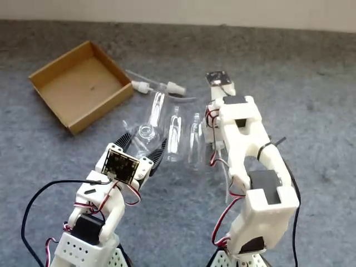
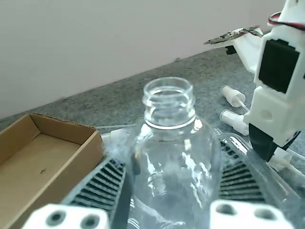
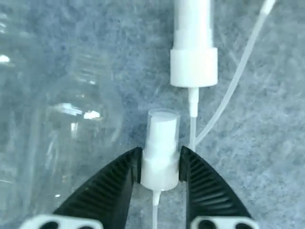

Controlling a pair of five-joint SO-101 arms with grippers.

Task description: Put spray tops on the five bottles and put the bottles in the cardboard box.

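Clamping | left fingers (image 2: 102, 186) on bottle (image 2: 169, 157), upright, mouth up | right fingers (image 3: 109, 186) on spray top (image 3: 161, 157), seemingly flat

Soft, even light covers the grey tabletop (image 1: 311, 83), bright but not harsh. Faint shadows gather under the arms (image 1: 245, 144) and inside the cardboard box (image 1: 80, 86). White glints streak the clear bottle (image 2: 169, 143), and the spray top (image 3: 161, 157) shines pale in the right wrist view.

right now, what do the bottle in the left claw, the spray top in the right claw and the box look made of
Bottle: clear glossy plastic, possibly glass; it is see-through, with bright glints.
Spray top: opaque white plastic, smooth, with a slight sheen and a moulded shape.
Box: brown cardboard, matt, with thin folded walls.
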